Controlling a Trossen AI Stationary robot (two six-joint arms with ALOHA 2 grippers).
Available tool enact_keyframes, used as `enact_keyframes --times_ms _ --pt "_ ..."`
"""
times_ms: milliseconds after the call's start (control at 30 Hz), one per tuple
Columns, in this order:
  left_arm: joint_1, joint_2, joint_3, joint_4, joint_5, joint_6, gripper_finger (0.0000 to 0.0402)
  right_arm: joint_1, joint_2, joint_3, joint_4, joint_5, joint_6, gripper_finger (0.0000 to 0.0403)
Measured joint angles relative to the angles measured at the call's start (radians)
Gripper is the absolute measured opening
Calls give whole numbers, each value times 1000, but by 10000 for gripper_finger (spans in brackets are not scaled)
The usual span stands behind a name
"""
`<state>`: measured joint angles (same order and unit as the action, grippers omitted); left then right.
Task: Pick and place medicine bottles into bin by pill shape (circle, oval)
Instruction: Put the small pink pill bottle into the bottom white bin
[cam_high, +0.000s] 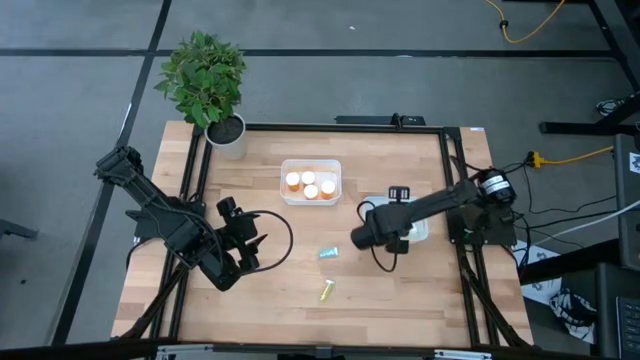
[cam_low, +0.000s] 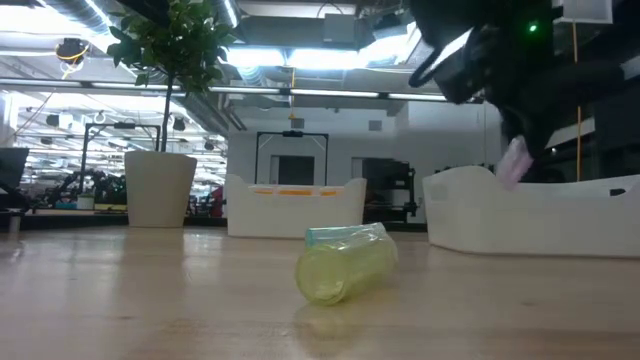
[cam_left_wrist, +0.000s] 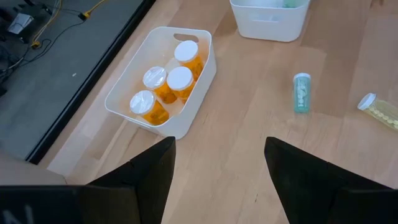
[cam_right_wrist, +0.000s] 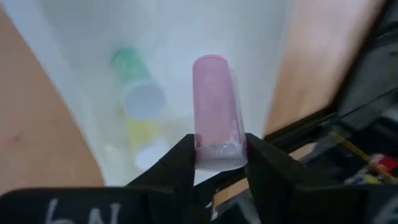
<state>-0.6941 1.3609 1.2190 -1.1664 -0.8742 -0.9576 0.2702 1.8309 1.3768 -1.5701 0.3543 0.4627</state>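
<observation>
**Pink bottle held over the right bin**

The right gripper (cam_right_wrist: 217, 163) is clamped on a pale pink bottle (cam_right_wrist: 216, 112), its two fingers pressing either side of the bottle's lower end while the rest of the bottle sticks out beyond them. In the high view this gripper (cam_high: 402, 236) hangs over the white right bin (cam_high: 420, 232), which sits at the right side of the wooden surface (cam_high: 400, 290). Under the pink bottle, inside that bin, lie a green bottle (cam_right_wrist: 132, 67) and a yellow bottle (cam_right_wrist: 144, 134), both blurred.

The left gripper (cam_high: 248, 243) waits at the left side of the surface, its fingers (cam_left_wrist: 146, 177) spread wide with nothing between them.

Between the two arms, near the middle of the surface, a teal bottle (cam_high: 328, 253) lies on its side. Nearer the front edge a yellow-green bottle (cam_high: 326, 291) also lies on its side, apart from the teal one; the low view shows it (cam_low: 345, 268) close up, resting on the wood.

At the far middle of the surface stands a second white bin (cam_high: 288, 168) holding four orange bottles (cam_left_wrist: 180, 79) with white caps, upright and packed together. A potted plant (cam_high: 205, 80) stands at the far left corner.
</observation>
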Motion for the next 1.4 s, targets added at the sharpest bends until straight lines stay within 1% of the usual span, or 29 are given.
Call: enact_keyframes --times_ms 133,200,433,533,600,667,767,1033,1267,1400 --pt "0 0 0 0 0 0 243 -64 0 -27 22 -136 -76 124" --pt "0 0 0 0 1 0 243 -91 0 -51 31 -170 -93 124" --pt "0 0 0 0 0 0 243 -164 0 -156 35 -154 -120 124" --pt "0 0 0 0 0 0 243 -184 0 -180 37 -159 -136 124" --pt "0 0 0 0 0 0 243 -197 0 -189 60 -180 -163 124" --pt "0 0 0 0 0 0 243 -207 0 -194 102 -213 -208 124" --pt "0 0 0 0 0 0 243 -219 0 -196 146 -217 -252 124" --pt "0 0 0 0 0 0 243 -255 0 -196 157 -221 -262 124" --pt "0 0 0 0 0 0 243 -259 0 -196 158 -226 -263 150" --pt "0 0 0 0 0 0 243 -259 0 -196 158 -225 -293 157"
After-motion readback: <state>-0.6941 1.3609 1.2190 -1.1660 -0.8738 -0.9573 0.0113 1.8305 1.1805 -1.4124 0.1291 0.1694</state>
